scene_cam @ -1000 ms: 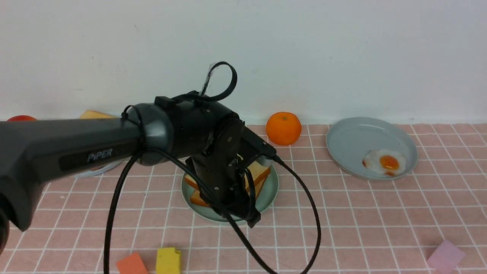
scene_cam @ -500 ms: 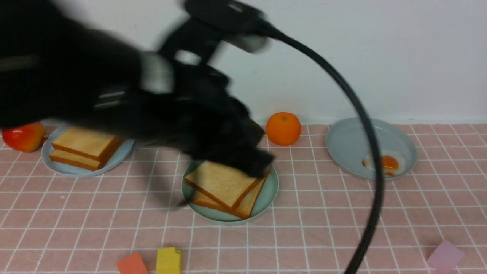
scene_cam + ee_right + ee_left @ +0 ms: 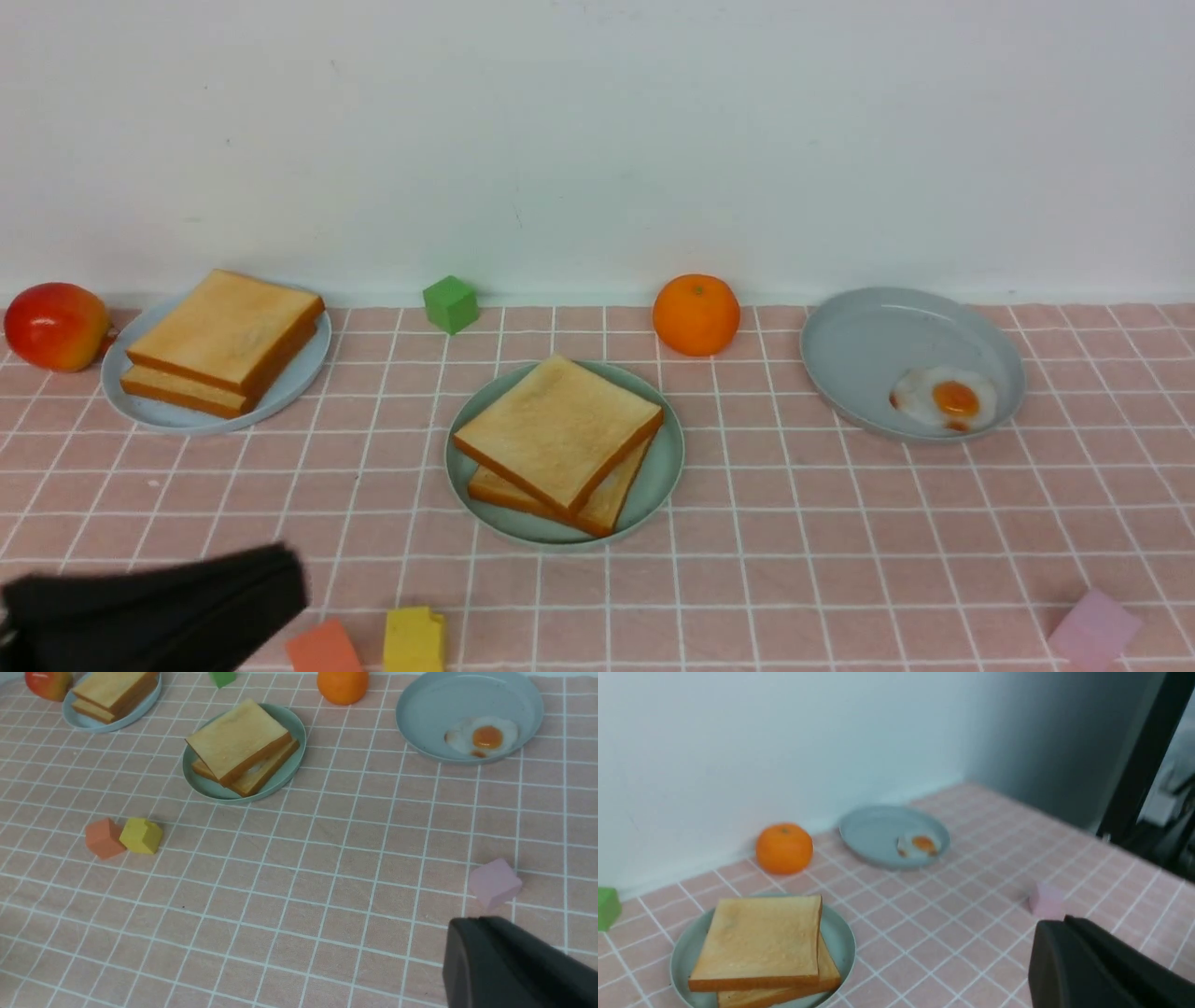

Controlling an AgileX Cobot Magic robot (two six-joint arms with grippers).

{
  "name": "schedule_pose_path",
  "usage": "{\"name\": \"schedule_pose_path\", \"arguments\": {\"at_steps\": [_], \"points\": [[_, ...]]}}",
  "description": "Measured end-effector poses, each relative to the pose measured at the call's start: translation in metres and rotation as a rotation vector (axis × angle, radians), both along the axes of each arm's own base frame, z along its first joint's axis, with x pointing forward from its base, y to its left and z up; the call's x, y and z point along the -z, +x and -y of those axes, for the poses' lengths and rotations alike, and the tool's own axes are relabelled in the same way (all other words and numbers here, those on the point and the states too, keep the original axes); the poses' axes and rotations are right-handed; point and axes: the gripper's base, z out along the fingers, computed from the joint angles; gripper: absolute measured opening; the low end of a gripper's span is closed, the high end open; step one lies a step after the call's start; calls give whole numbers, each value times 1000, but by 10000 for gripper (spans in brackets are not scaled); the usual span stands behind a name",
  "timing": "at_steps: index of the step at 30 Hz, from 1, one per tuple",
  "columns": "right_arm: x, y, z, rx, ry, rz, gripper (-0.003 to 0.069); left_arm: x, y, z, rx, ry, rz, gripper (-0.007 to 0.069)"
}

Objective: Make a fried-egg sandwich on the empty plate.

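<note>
The mint-green plate (image 3: pixel 656 474) sits mid-table with two toast slices stacked on it. The top slice (image 3: pixel 557 427) lies skewed over the lower one (image 3: pixel 599 509). In the right wrist view a sliver of white (image 3: pixel 254 768) shows between them. A fried egg (image 3: pixel 945 399) lies on the grey-blue plate (image 3: pixel 873 341) at the right. My left gripper (image 3: pixel 1064 920) is shut and empty, down at the front left corner (image 3: pixel 187 602), well away from the plate. My right gripper (image 3: pixel 474 920) is out of the front view. It hangs shut and empty over the cloth near a pink block (image 3: pixel 494 883).
A second grey-blue plate (image 3: pixel 303 371) at the far left holds two more toast slices (image 3: pixel 224 327), with a red fruit (image 3: pixel 54 325) beside it. An orange (image 3: pixel 695 315) and a green cube (image 3: pixel 450 303) stand by the wall. Orange (image 3: pixel 322 646) and yellow (image 3: pixel 414 639) blocks lie at the front.
My left arm, which stood over the mint-green plate, has swung up and drawn back to the front left corner. The toast stack stays on the plate.
</note>
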Motion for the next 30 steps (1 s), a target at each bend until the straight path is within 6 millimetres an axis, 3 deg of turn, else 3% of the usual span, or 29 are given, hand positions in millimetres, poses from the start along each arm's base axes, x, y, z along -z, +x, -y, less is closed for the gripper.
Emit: {"name": "schedule_pose_path", "arguments": {"at_steps": [9, 16, 23, 26, 30], "points": [[1, 0, 0, 2, 2, -3, 51, 18, -10, -10, 3, -18, 4, -13], [16, -3, 1, 28, -5, -18, 61, 20, -11, -10, 7, -2, -11, -13], [56, -8, 4, 166, -35, -36, 52, 20, -11, -10, 7, -2, -12, -13], [83, 5, 0, 198, -47, 105, -6, 20, -11, -9, 8, -1, -13, -13], [141, 34, -2, 255, -63, 260, -10, 20, -11, -9, 8, -1, -13, -10]]}}
